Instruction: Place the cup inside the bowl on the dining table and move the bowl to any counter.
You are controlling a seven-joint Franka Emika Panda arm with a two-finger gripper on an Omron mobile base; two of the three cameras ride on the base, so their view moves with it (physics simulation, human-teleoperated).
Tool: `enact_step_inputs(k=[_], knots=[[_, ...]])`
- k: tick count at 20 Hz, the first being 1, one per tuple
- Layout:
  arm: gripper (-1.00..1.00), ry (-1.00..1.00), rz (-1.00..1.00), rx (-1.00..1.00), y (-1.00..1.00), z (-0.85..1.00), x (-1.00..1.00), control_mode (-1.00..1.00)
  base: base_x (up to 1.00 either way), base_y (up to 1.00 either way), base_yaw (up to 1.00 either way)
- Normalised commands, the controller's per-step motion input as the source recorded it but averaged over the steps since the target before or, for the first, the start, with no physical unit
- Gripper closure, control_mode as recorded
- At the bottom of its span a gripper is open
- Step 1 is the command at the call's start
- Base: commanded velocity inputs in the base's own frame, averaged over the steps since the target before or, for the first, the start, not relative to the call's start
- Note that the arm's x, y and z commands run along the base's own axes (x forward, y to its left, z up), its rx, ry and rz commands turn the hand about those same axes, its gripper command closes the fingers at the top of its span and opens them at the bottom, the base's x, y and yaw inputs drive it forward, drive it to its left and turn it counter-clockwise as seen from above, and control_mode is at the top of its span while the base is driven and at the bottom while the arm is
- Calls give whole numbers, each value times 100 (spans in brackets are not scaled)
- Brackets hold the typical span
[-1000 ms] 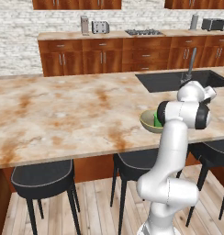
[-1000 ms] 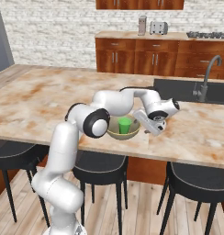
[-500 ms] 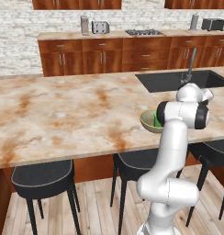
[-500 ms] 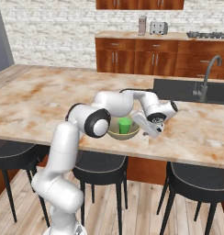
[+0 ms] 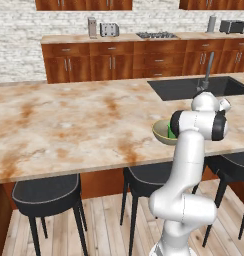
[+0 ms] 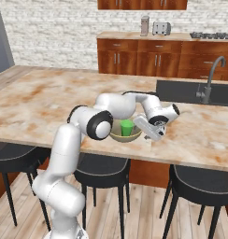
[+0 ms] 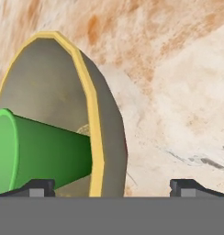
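Hand view: looks along the two-finger gripper [image 7: 111, 186] at a wide, shallow olive-tan bowl with a yellowish rim [image 7: 98, 137], with a small bright green tapered plastic tumbler [image 7: 45, 149] standing inside it. Jaws spread wide, empty, one dark tip on the cup's side of the rim and the other outside over bare stone, so the near wall of the bowl sits between them; contact with the rim cannot be told.

Right base view: places the bowl [image 6: 117, 137] near the front edge of the long beige-and-rust marbled dining table [image 6: 46, 100], cup [image 6: 127, 128] upright in it, gripper [image 6: 151, 130] just beside the bowl's right side, tilted low. Left base view: shows bowl [image 5: 161, 131] and a sliver of green cup [image 5: 172, 131] partly hidden behind the arm's dark joint.

Bowl judged rigid and fairly light, smooth and likely slippery; best taken by pinching the wall at the rim, one finger in and one out. Thin rim gives little purchase, so tilting in the grip seems likely. Cup judged very light, loose inside, able to tip or slide if the bowl leans. First part of the task appears done; carrying to the cabinet counter [image 6: 148, 37] behind not yet begun.
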Motion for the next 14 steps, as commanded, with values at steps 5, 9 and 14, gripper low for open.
enact_step_inputs(k=[5, 9, 14], knots=[[-100, 0, 0, 0, 0, 0, 0, -100, 0, 0, 0], [100, 0, 0, 0, 0, 0, 0, -100, 0, 0, 0], [100, 0, 0, 0, 0, 0, 0, -100, 0, 0, 0]])
